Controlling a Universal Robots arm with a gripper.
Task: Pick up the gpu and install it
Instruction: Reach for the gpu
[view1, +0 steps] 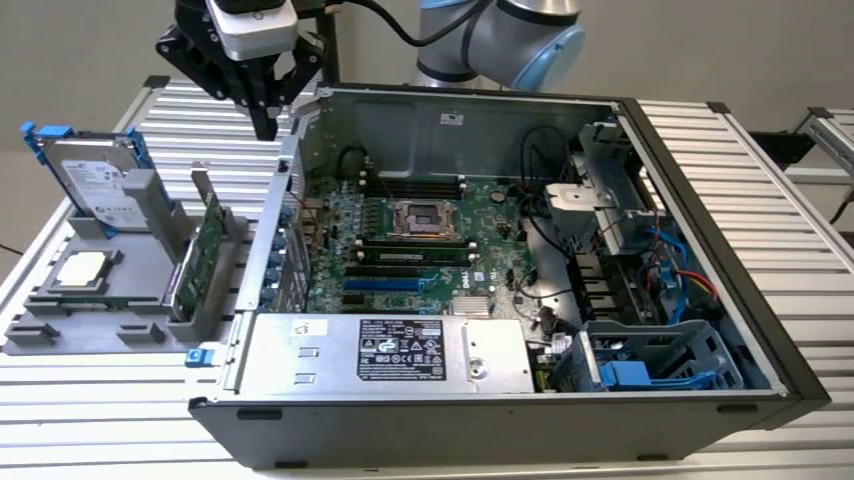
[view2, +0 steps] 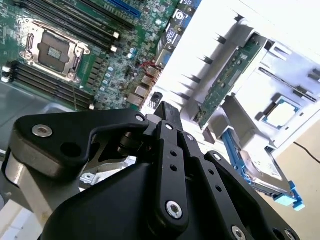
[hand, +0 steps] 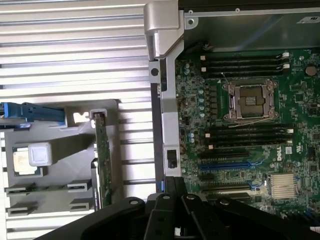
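The gpu (view1: 200, 255) is a thin green card standing on edge in a slot of the grey holder (view1: 80, 335), at the exterior view's left of the open computer case (view1: 694, 330). Both wrist views also catch the gpu (view2: 225, 82) (hand: 103, 155). My gripper (view1: 268, 125) hangs high over the case's rear wall corner, well above the card and a little past it. Its black fingers (view2: 167, 112) meet at the tips with nothing between them, and the gripper (hand: 172, 182) touches nothing.
The holder also carries a silver hard drive with blue rails (view1: 96, 180) and a square CPU chip (view1: 83, 268). Inside the case lie the motherboard with blue slots (view1: 387, 285), an empty CPU socket (view1: 424, 218), the power supply (view1: 387, 352) and cables (view1: 667, 270).
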